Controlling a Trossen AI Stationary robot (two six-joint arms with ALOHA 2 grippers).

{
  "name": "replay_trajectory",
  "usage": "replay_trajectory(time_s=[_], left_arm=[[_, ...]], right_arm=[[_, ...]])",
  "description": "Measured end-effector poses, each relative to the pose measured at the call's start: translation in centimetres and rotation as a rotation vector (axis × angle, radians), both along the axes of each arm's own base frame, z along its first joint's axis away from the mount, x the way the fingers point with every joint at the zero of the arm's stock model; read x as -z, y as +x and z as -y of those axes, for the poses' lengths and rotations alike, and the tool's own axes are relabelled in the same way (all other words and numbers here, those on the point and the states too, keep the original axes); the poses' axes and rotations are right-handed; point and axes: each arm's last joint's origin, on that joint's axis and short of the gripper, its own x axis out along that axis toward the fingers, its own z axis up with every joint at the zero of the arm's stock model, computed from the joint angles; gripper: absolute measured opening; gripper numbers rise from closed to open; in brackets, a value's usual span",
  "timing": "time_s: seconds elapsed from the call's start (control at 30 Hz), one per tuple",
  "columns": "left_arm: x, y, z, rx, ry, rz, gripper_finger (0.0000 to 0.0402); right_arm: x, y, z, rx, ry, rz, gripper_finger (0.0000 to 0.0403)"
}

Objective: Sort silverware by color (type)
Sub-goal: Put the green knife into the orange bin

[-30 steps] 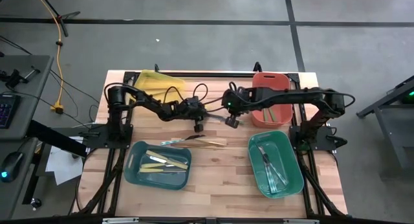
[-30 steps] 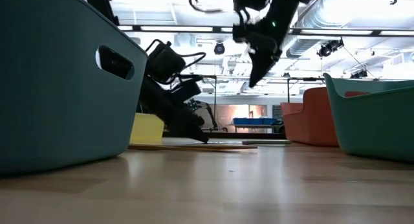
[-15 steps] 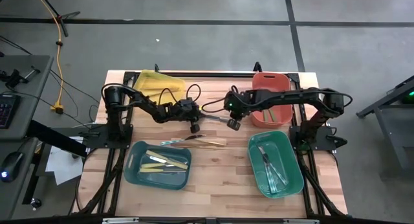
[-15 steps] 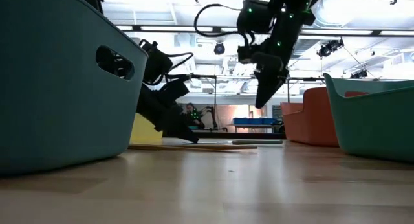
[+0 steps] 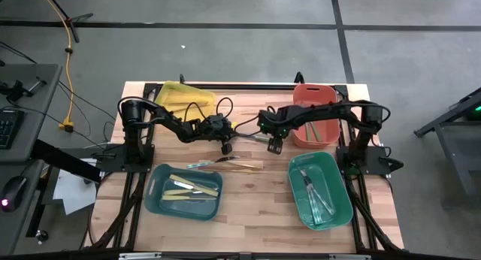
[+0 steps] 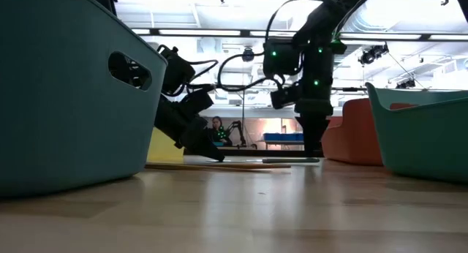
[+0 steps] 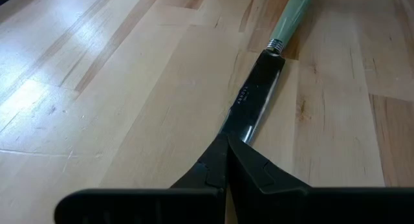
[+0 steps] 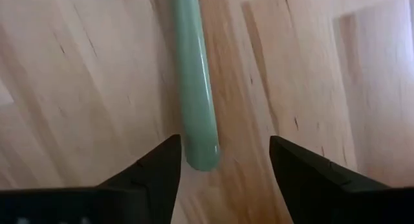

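Since my right gripper (image 8: 220, 166) hangs with jaws apart over the knife (image 7: 255, 94) lying flat mid-table, between the bins, I judge it light, stiff and slick. Its green handle (image 8: 194, 81) lies between my fingers (image 8: 152, 175), the place to pinch; my left gripper (image 7: 226, 169), pressed shut, pins the dark blade (image 7: 252, 101).

On my pale slatted wooden worktop (image 5: 255, 207) sit a yellow plastic bin (image 5: 183, 95), a red plastic bin (image 5: 314, 125), two teal plastic bins (image 5: 158, 204) (image 5: 342, 204), and loose thin utensils (image 5: 239, 166) between them.
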Motion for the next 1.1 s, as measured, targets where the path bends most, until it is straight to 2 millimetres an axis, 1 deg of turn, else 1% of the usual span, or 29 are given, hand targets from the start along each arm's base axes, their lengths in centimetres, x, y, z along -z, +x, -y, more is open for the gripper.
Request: replay_trajectory(time_s=[0.13,0.3,0.43,0.6,0.73,0.83,0.97,1.0,1.1], left_arm=[[0.0,0.0,0.0,0.0,0.0,0.001,0.0],[0.0,0.0,0.0,-0.002,-0.002,0.002,0.0],[0.0,0.0,0.0,0.001,-0.004,0.005,0.0],[0.0,0.0,0.1,-0.002,-0.009,0.008,0.0],[0.0,0.0,0.1,-0.002,-0.009,0.008,0.0],[0.0,0.0,0.1,-0.001,-0.009,0.008,0.0],[0.0,0.0,0.1,-0.001,-0.01,0.009,0.0],[0.0,0.0,0.1,-0.001,-0.01,0.009,0.0],[0.0,0.0,0.1,-0.001,-0.01,0.009,0.0]], right_arm=[[0.0,-0.1,0.2,0.007,0.002,-0.005,0.0215],[0.3,-0.1,0.2,-0.015,0.013,-0.014,0.0197],[1.1,0.1,-0.1,-0.033,0.041,-0.034,0.0185],[2.0,0.4,-0.1,-0.058,0.066,-0.058,0.0179],[2.3,0.3,-0.1,-0.059,0.075,-0.076,0.0169],[2.4,0.2,-0.1,-0.059,0.076,-0.085,0.0136],[2.4,0.2,-0.2,-0.052,0.073,-0.096,0.0057],[2.4,0.1,-0.1,-0.051,0.073,-0.098,0.0043],[2.5,0.1,-0.1,-0.035,0.07,-0.101,0.0044]])
